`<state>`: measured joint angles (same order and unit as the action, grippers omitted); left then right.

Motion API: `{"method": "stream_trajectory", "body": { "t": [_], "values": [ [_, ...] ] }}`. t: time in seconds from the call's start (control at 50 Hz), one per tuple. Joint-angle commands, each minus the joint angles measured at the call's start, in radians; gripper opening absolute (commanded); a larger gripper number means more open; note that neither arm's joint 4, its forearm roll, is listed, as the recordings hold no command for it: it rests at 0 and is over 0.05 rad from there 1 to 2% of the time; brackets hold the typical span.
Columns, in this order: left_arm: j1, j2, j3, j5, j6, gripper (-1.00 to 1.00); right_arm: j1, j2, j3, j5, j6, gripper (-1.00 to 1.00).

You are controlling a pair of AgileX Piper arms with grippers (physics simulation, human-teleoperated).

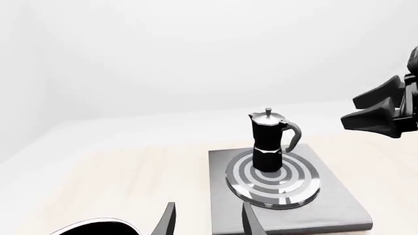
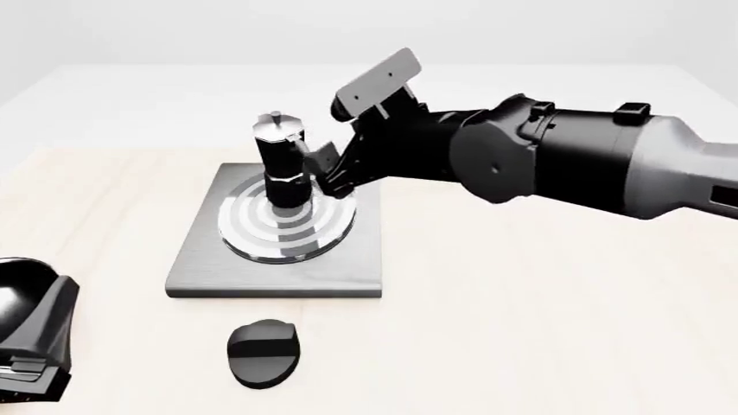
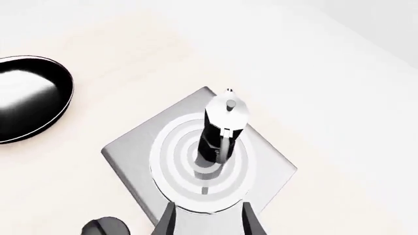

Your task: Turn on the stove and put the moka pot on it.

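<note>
The moka pot (image 2: pixel 280 164) stands upright on the round burner (image 2: pixel 289 223) of the grey stove plate (image 2: pixel 276 277), handle towards the right. It also shows in the left wrist view (image 1: pixel 267 142) and the right wrist view (image 3: pixel 223 127). The black oval knob (image 2: pixel 263 352) lies on the table in front of the plate. My right gripper (image 2: pixel 327 173) is open and empty, just right of the pot's handle and apart from it; its fingers (image 3: pixel 166 223) frame the pot from a distance. My left gripper (image 1: pixel 209 225) is open and empty, low at the front left.
The left arm's glossy black body (image 2: pixel 29 333) sits at the table's front left corner. The right arm (image 2: pixel 554 160) stretches across the table from the right, above the surface. The light wooden table (image 2: pixel 519 303) ends in a pale far edge.
</note>
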<state>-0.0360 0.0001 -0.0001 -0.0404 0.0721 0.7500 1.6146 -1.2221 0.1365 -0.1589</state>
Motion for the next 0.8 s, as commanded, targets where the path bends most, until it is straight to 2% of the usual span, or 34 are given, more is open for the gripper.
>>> {"method": "stream_trajectory", "body": {
  "t": [0.02,0.2,0.3,0.32,0.38,0.62,0.7,0.8],
  "values": [
    [-0.002,0.000,0.000,0.004,0.004,1.00,-0.001,-0.217,0.146,0.012,-0.016,1.00],
    [0.002,0.000,0.000,0.006,0.001,1.00,-0.015,-0.400,0.279,0.013,-0.011,1.00],
    [0.000,0.000,0.000,0.005,-0.001,1.00,-0.017,-0.444,0.316,0.007,-0.011,1.00],
    [-0.002,0.000,0.000,0.004,0.000,1.00,-0.021,-0.509,0.370,0.001,0.000,1.00],
    [-0.002,0.000,0.000,0.004,0.000,1.00,-0.037,-0.582,0.432,-0.008,-0.009,1.00],
    [0.004,0.000,0.000,0.011,0.002,1.00,-0.090,-0.854,0.635,-0.038,0.041,1.00],
    [0.009,0.000,0.000,0.011,0.004,1.00,-0.122,-0.960,0.705,-0.039,0.099,1.00],
    [0.009,0.000,0.000,0.007,0.008,1.00,-0.167,-1.126,0.801,-0.048,0.102,1.00]
  ]
}}
